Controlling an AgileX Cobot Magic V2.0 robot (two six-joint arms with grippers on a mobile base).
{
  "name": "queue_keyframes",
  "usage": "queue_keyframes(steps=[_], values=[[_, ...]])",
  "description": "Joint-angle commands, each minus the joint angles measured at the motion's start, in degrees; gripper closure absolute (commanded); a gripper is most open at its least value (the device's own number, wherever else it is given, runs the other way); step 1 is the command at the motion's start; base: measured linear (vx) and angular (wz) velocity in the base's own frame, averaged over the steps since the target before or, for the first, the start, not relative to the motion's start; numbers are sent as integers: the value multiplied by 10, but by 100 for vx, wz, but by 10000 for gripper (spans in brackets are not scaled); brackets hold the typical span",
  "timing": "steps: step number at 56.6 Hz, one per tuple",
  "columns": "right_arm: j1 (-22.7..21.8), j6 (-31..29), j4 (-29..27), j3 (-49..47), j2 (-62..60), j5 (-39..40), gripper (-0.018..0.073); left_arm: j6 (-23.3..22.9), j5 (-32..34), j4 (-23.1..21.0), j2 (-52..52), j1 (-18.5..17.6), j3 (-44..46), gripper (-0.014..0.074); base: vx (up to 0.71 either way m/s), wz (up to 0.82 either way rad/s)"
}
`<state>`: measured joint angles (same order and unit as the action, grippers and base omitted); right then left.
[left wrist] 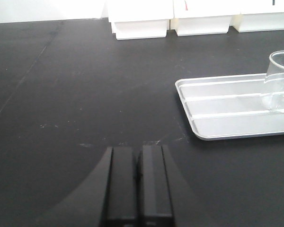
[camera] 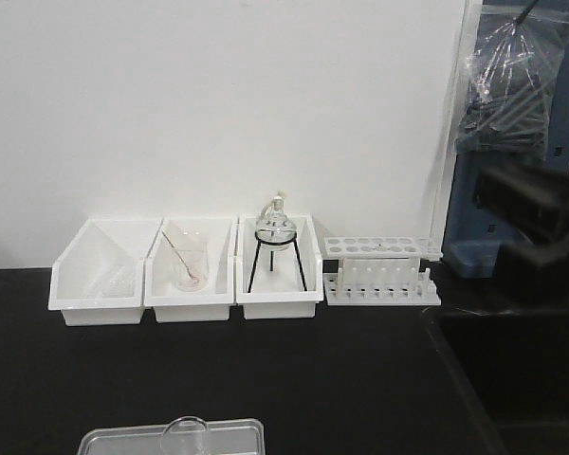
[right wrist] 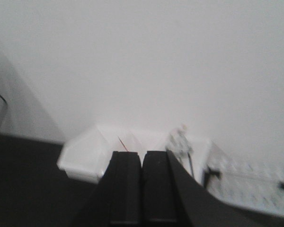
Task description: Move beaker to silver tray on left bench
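Left pincer pressed together, empty, low over black counter. Beaker upright inside tray, at two o'clock, well apart. Right pincer likewise together, raised toward bins. Risk, by judgement: stray sweep tipping light glass, skidding tray.

Bright, even light on the white wall, black countertop staying dim. Right wrist view is soft and blurred throughout. Faint sheen across the silver tray at middle right.
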<state>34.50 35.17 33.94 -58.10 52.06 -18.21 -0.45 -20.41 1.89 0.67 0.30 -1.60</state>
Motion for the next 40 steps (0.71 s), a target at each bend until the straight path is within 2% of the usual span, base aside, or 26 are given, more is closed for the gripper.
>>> queue_keyframes(steps=[1,5,9,14,19,29,40], values=[[-2,-189,-128,-16,-9,-91,567,-1,46,0,9,-3,-16,595,0,0],[-2,-211,-134,-14,-20,-144,567,-1,46,0,9,-3,-16,595,0,0],[-8,-185,-116,-1,-47,-166,567,-1,46,0,9,-3,-16,595,0,0],[-38,-135,-85,47,-100,-150,567,-1,46,0,9,-3,-16,595,0,0],[-80,-122,-73,120,-162,-108,567,-1,46,0,9,-3,-16,595,0,0],[-154,-152,-97,294,-287,19,567,-1,46,0,9,-3,-16,595,0,0],[-209,-205,-188,495,-399,173,567,-1,46,0,9,-3,-16,595,0,0]])
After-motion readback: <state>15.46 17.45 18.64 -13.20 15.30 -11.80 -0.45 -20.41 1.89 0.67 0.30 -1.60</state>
